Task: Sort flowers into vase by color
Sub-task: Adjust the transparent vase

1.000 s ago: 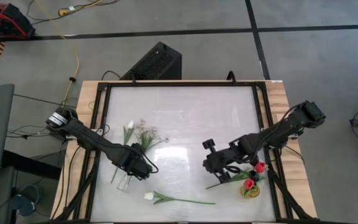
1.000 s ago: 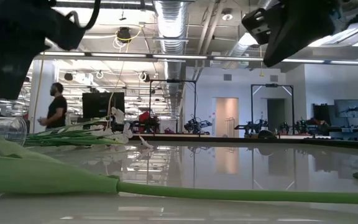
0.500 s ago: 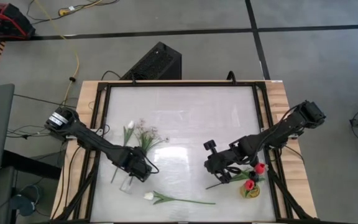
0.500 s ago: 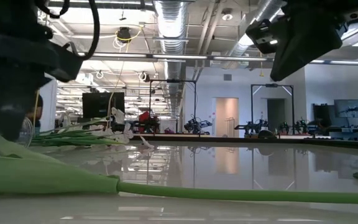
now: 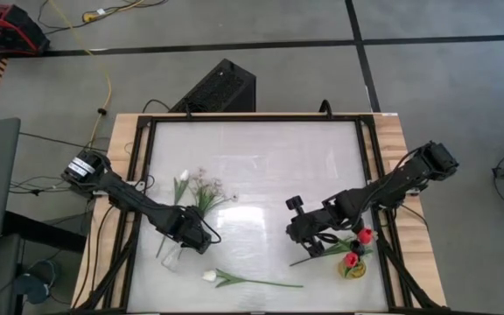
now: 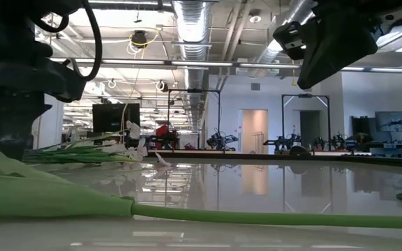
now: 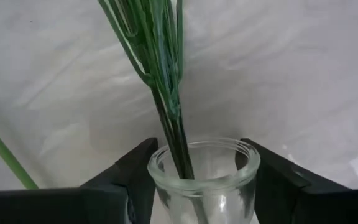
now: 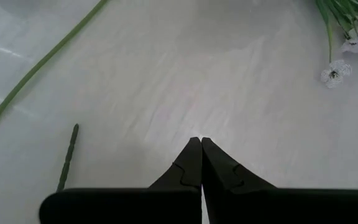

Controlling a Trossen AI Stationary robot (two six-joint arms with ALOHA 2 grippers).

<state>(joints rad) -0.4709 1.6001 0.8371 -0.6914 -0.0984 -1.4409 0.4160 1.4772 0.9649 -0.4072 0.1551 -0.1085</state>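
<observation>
A clear glass vase (image 7: 204, 177) lies near the table's left near corner (image 5: 173, 257). Green stems (image 7: 166, 93) enter its mouth and lean out toward a white tulip (image 5: 182, 178) and white-blossom sprigs (image 5: 205, 187), which are low over the table. My left gripper (image 7: 197, 146) (image 5: 191, 236) is shut on the vase. Another white tulip (image 5: 210, 276) lies flat by the near edge. My right gripper (image 8: 201, 146) (image 5: 300, 232) hovers shut over bare table, beside a leafy stem (image 5: 318, 253). Two red tulip heads (image 5: 366, 234) sit at a small yellow vase (image 5: 353, 269). My left gripper pinches the glass vase's neck just under the rim (image 7: 156, 168), one finger (image 7: 135, 177) on each side of it. The fingers slant down at it from above. The vase lies on its side, with the stems still in its mouth; its base is out of the picture.
Black frame rails (image 5: 143, 175) border the white table top. The lying tulip's stem (image 6: 257, 217) crosses the near part of the table. A stem end (image 8: 67, 158) lies just ahead of my right fingers. Open table surface spans the middle and far half (image 5: 261, 157).
My left gripper has come down over the glass vase; in the low view it has dropped from the picture's top to table height and now hides the vase. The flowers and my right arm have stayed where they were.
</observation>
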